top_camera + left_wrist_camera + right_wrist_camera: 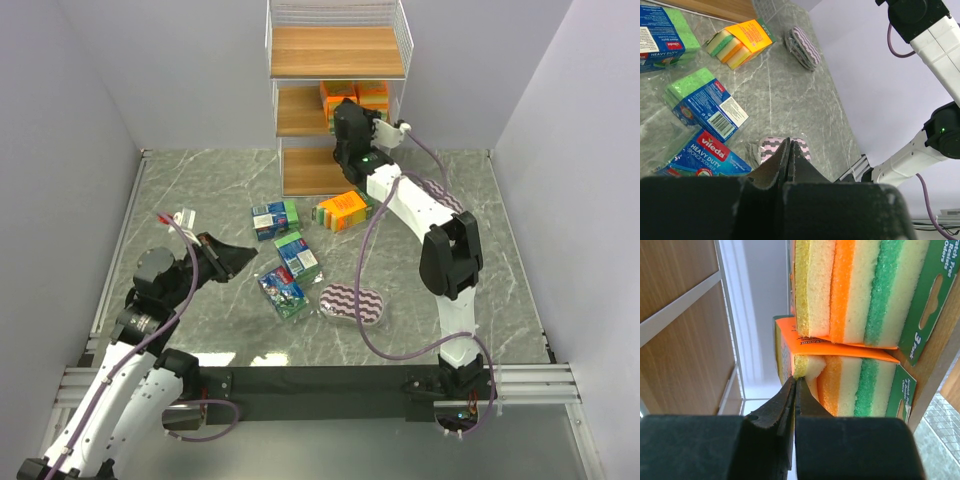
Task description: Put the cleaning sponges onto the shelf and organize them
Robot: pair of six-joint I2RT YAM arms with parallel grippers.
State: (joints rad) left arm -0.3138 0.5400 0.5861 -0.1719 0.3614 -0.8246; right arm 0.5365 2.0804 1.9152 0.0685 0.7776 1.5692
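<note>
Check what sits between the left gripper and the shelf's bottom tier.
Top view: one blue-green sponge pack lies flat on the table, between the left gripper and the shelf. It touches neither.

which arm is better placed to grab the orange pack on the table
Right, probably: the right gripper is at the shelf, close to the orange pack; the left gripper sits farther off, beyond the blue packs.

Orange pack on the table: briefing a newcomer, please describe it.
Start at the tall white-wire shelf with wooden boards. At its foot lies the orange-sleeved sponge pack, the only orange one off the shelf; its neighbours are blue-green printed packs.
</note>
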